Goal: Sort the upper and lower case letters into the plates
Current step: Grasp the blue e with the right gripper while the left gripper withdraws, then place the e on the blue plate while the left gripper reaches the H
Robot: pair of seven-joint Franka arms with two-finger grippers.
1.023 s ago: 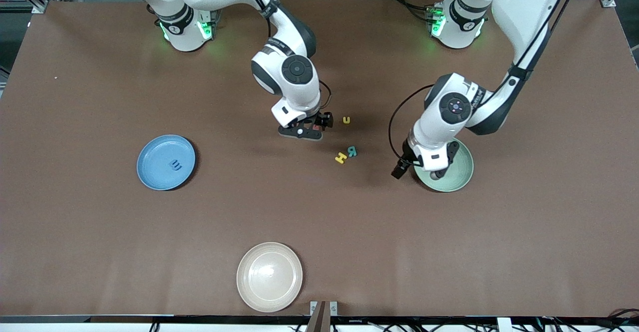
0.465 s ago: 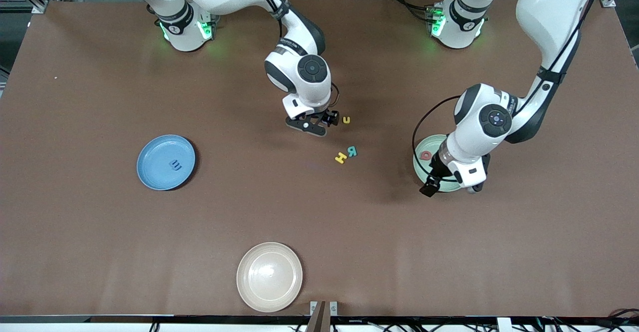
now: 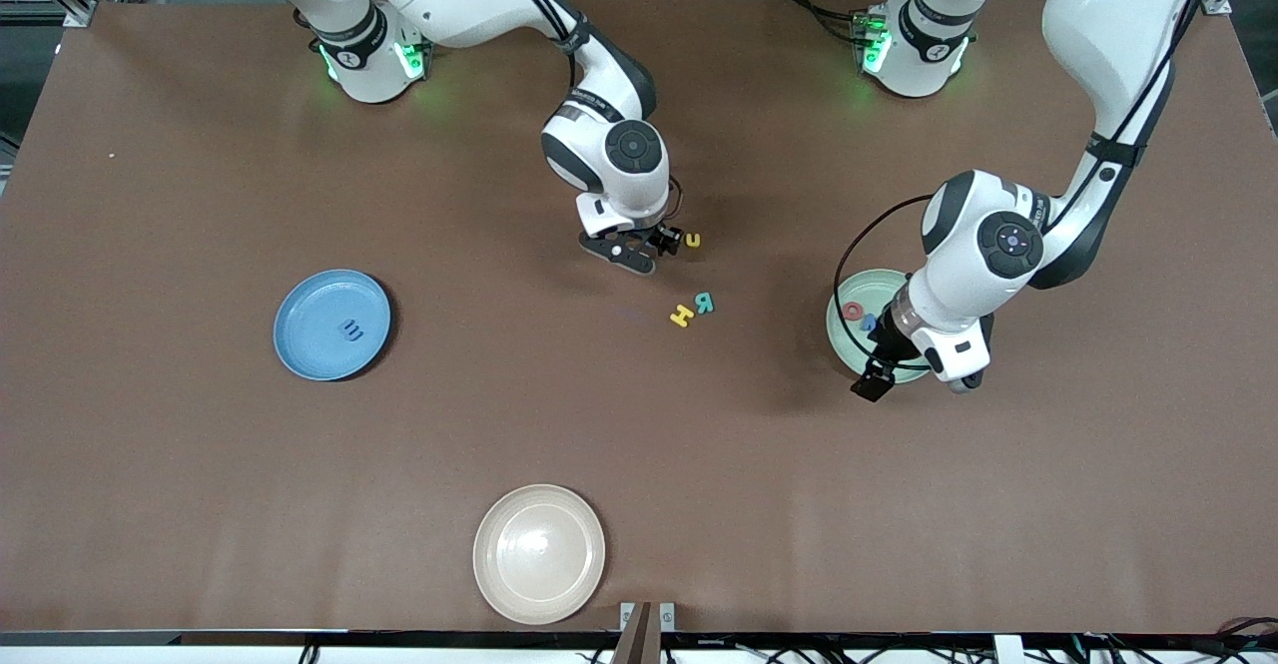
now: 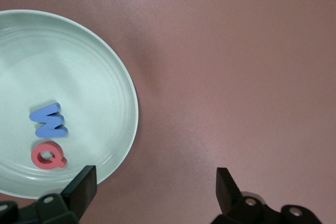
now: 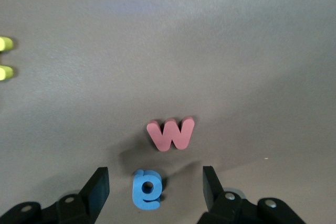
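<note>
My right gripper is low over the middle of the table, open. In the right wrist view its fingers straddle a small blue letter with a gap on each side. A red letter w lies just past it. A yellow letter sits beside this gripper. A yellow H and a teal R lie nearer the camera. My left gripper hangs open and empty over bare table just off the pale green plate, which holds a blue letter and a red Q. The blue plate holds one blue letter.
A cream-white plate sits near the table's front edge. The brown table stretches wide around all three plates.
My left arm swung off the green plate toward its own end of the table, uncovering the letters in the plate. My right gripper shifted toward the yellow letter and its fingers narrowed.
</note>
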